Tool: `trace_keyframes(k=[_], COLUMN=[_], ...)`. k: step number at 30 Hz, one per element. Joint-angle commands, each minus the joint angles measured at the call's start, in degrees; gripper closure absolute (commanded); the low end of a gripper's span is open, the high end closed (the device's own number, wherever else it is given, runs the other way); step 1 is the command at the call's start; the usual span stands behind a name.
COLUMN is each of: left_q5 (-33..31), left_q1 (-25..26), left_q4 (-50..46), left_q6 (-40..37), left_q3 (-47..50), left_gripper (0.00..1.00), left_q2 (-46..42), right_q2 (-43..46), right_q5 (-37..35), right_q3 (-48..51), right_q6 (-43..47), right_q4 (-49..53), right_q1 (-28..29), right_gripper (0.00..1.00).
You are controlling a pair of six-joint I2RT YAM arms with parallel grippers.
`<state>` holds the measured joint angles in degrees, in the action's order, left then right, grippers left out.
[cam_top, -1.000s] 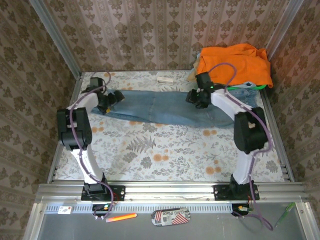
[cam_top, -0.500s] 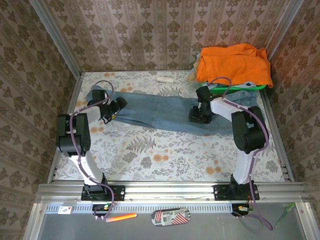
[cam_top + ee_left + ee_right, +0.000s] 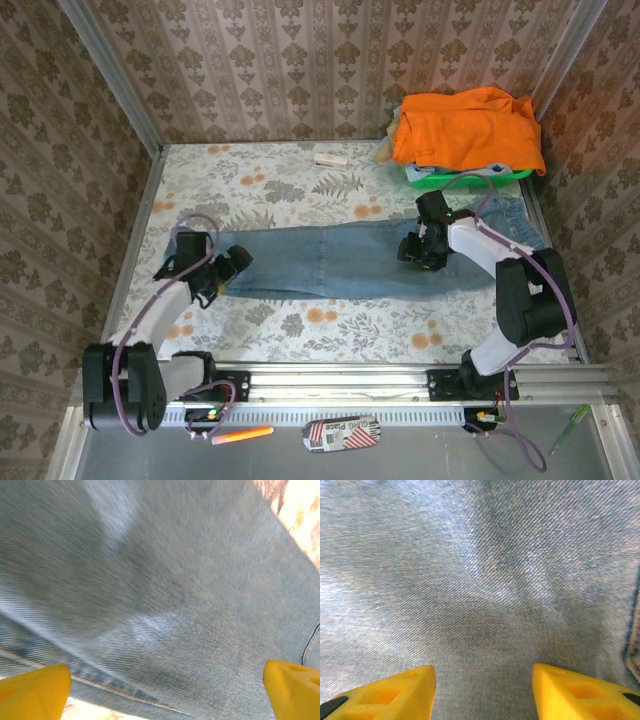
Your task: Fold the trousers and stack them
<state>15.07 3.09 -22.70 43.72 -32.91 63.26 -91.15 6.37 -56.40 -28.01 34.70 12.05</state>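
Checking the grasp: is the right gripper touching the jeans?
Cannot tell. In the right wrist view the right gripper has its fingers spread over the jeans, but neither contact nor a gap shows plainly.

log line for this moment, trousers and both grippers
trousers laid out flat, full length | left gripper open over hem end | right gripper open over waist end

We see a bright orange garment heaped on a green basket at the far right, 1 small white block by the back wall, and an orange marker beside a patterned pouch.
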Motion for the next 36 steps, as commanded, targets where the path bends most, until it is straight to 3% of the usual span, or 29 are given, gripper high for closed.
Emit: trace_keyframes(k=[1,5,9,23,27,31,36], left_q5=[-3.48,-4.87,-3.04,-6.7,-8.57,-8.69,-12.26], left_q1=[-5.24,-10.26,-14.62,-15.63,-15.75,-15.45,-11.95], left_q4=[-12.61,-16.94,-13.83,-3.76,-2.59,-4.2,-14.7], left_q6=[-6.96,-8.6,-7.96,-6.04,-6.61,-6.46,-7.9], left_q3=[-8.75,-13.27,-11.62,-10.07,-10.56,-12.29,-13.69], left_gripper=[0.01,0.01,0.17,0.57,0.73,0.99,1.0], left_q2=[-1.44,-1.77,2.04,16.9,19.17,19.1,11.06], right_q2=[3.27,5.35,7.37,8.97,8.64,9.14,10.51], right_q5=[-1.5,-0.56,1.64,3.82,3.83,3.56,3.63], right_q3=[-2.69,-1.97,1.74,3.67,3.75,4.28,5.46], right_q6=[1.03,-0.35,-1.74,-0.47,-0.26,-0.4,-0.78], right_q4=[2.16,0.13,-3.61,-7.52,-7.72,-8.14,-8.86], right_q1=[2.31,6.45,7.85,7.68,7.69,7.62,7.57], right_gripper=[0.44,0.44,0.45,0.45,0.45,0.45,0.46])
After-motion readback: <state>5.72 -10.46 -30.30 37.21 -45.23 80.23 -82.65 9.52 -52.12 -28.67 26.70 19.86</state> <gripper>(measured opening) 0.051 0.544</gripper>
